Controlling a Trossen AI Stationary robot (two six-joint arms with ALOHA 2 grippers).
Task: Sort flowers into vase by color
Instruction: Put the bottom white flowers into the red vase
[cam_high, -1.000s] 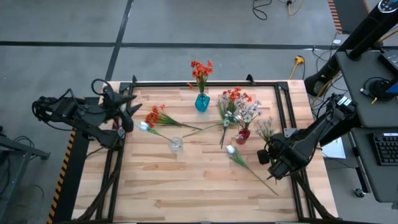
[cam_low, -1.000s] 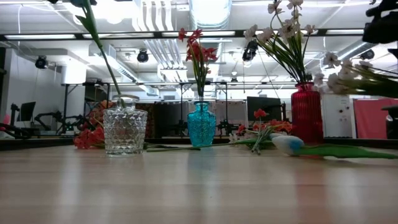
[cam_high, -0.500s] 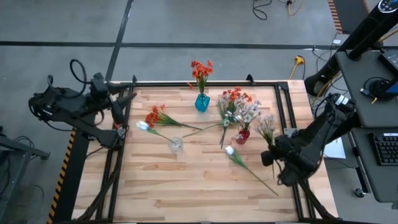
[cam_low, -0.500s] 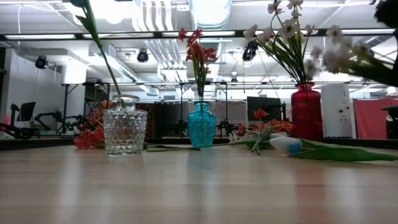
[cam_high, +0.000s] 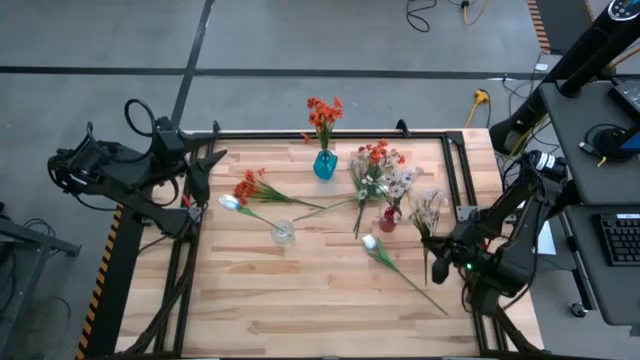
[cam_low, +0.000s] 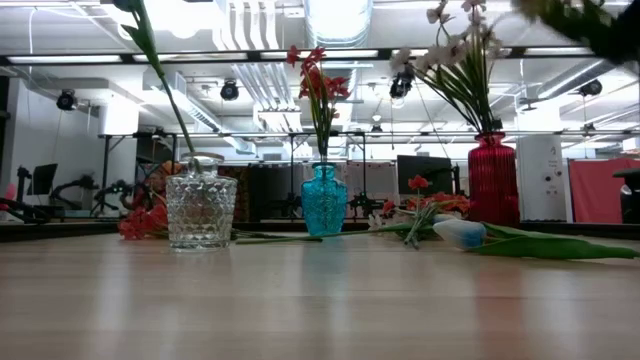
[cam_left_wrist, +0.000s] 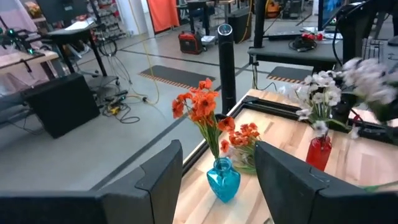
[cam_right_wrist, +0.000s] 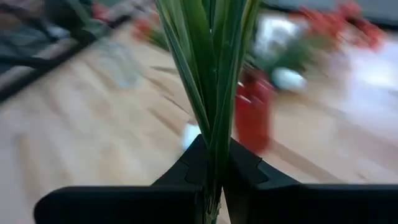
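Note:
My right gripper (cam_high: 441, 246) is shut on a pale pink-white spray (cam_high: 428, 212) above the table's right part, near the red vase (cam_high: 388, 219), which holds pale blossoms. The spray's blossoms blur at the low view's top right (cam_low: 572, 14). My left gripper (cam_high: 205, 165) is open and empty over the table's left edge. A blue vase (cam_high: 325, 165) holds orange flowers. A clear glass vase (cam_high: 284, 233) holds a leaning white tulip (cam_high: 232, 203). An orange spray (cam_high: 250, 187) and a white tulip bud (cam_high: 371, 241) lie on the table. My right gripper pinches the spray's bundle of green stems (cam_right_wrist: 214, 142) between its two fingers, coming from the table's right side and lying across the stems. The spray is lifted clear of the table, its blossoms up and its stem ends (cam_high: 428, 270) below the fingers.
Another orange spray (cam_high: 376, 155) lies beside the red vase at the far right. The tulip bud's long stem (cam_high: 415, 285) runs toward the near right corner. A black frame (cam_high: 330, 135) edges the table. Bare wood shows along the near half.
My right gripper has risen with the pale spray; in the low view the blossoms have climbed from beside the red vase's flowers to the picture's top. The spray has tipped more upright. My left arm has risen a little at the table's left edge.

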